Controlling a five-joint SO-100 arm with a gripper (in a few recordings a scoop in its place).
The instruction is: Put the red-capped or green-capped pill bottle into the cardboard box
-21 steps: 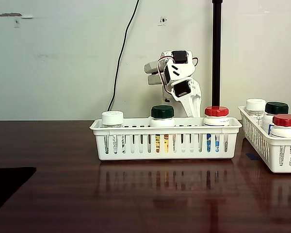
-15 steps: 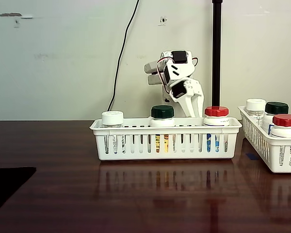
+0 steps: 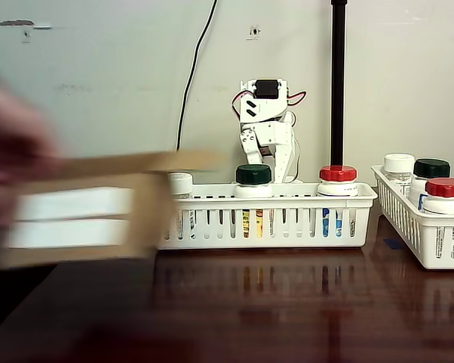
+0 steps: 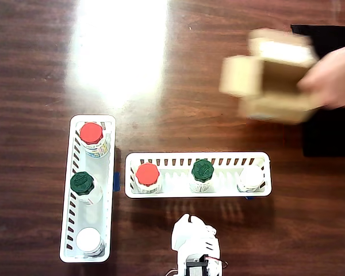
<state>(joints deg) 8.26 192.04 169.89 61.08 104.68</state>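
Right now I see a person's hand holding the cardboard box above the dark wooden table; the box is motion-blurred in both views. From overhead its flaps are spread open and it sits toward the upper right of the picture, partly over a black mat at that edge, well apart from the baskets. In the fixed view the same box fills the left side in front of the near basket, with two pale label strips across its face that I cannot read through the blur, and the hand is a smear at the left edge. My arm is folded up behind the long white slotted basket, and the jaws are shut, with the gripper reaching out toward the basket; I see nothing held in it. That basket holds three bottles in a row: a red-capped pill bottle, a green-capped pill bottle in the middle, and a white-capped bottle. All three stand upright and apart from one another. A second white basket lies at right angles to the first, just beside its red-capped end, and holds another red-capped bottle, another green-capped bottle and another white-capped bottle. A black pole stands against the wall behind the baskets, and a black cable hangs down the wall.
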